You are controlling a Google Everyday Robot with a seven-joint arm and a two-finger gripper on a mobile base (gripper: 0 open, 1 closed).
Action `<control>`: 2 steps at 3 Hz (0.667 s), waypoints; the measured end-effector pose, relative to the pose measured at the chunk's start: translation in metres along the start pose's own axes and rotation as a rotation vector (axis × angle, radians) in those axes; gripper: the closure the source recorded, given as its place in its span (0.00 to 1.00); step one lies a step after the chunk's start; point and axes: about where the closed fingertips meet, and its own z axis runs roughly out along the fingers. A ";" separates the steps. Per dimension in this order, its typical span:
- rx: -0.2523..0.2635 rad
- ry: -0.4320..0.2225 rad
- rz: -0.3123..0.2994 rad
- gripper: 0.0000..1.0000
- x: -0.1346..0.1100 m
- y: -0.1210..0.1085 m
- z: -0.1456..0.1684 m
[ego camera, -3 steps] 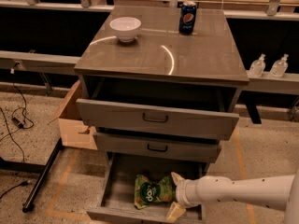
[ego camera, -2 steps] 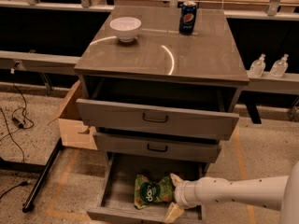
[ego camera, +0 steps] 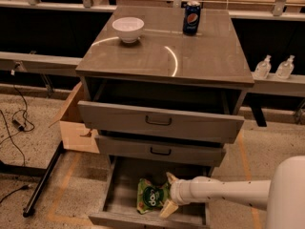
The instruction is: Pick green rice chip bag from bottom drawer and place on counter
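A grey wood-look cabinet has three drawers, all pulled open. In the bottom drawer (ego camera: 125, 187), the lowest and deepest, one small crinkled bright-green rice chip bag (ego camera: 151, 196) lies on the grey floor towards the near edge. One white robot arm (ego camera: 224, 192) reaches in from the right. Its two-finger gripper (ego camera: 169, 193) is at the bag's right edge, with its tan fingers (ego camera: 168, 208) spread wide, one far and one near. On the glossy grey-brown counter (ego camera: 190, 56) stand one white bowl (ego camera: 128, 28), far left, and one blue soda can (ego camera: 192, 17), far centre. One cardboard box (ego camera: 76, 123) sits left of the cabinet.
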 end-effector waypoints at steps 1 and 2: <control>-0.012 -0.011 -0.013 0.00 0.005 -0.024 0.047; -0.021 0.003 -0.007 0.00 0.016 -0.036 0.076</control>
